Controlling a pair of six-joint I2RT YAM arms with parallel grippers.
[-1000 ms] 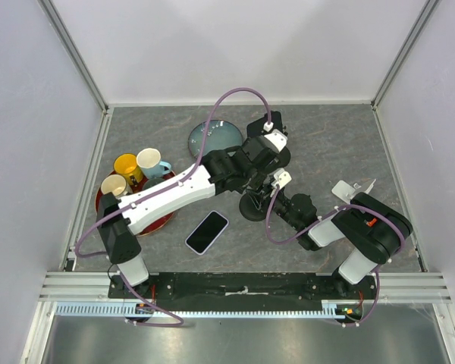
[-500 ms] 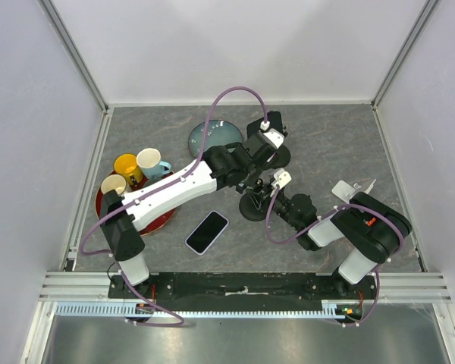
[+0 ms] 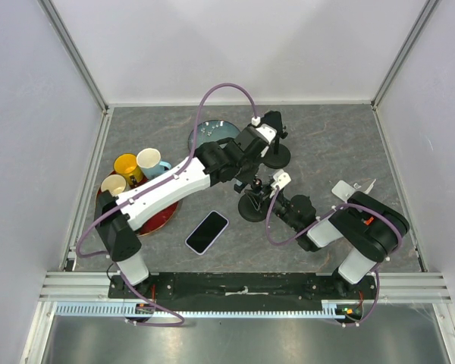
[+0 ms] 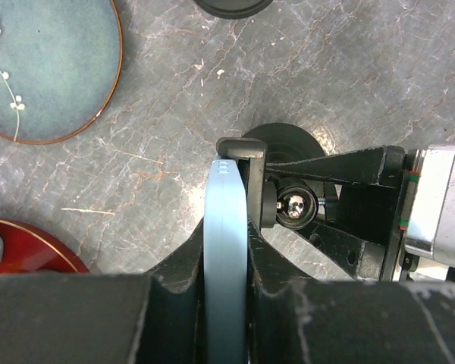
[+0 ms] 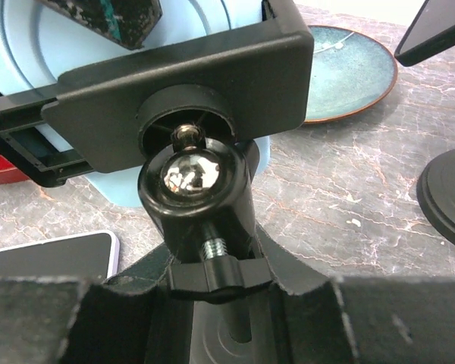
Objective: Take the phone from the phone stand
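Observation:
The phone (image 4: 226, 220) has a light blue case and stands on edge in the clamp (image 4: 241, 149) of the black phone stand (image 3: 252, 206). My left gripper (image 4: 226, 274) is shut on the phone's edge from above, a finger on each face. In the top view the left gripper (image 3: 247, 174) hangs over the stand at mid-table. My right gripper (image 5: 227, 282) is shut on the stand's stem just under its ball joint (image 5: 193, 178). The clamp plate (image 5: 182, 83) fills the upper part of that view, with the blue phone (image 5: 23, 53) behind it.
A lilac-cased phone (image 3: 207, 232) lies flat in front of the stand. A second black stand (image 3: 276, 154) with a dark phone stands just behind. A blue plate (image 3: 212, 135) lies at the back, a red tray (image 3: 163, 224) with mugs at the left, a white object (image 3: 349, 189) at the right.
My left gripper has closed onto the blue phone, and its wrist has shifted a little toward the back. The right gripper and the stand have stayed put.

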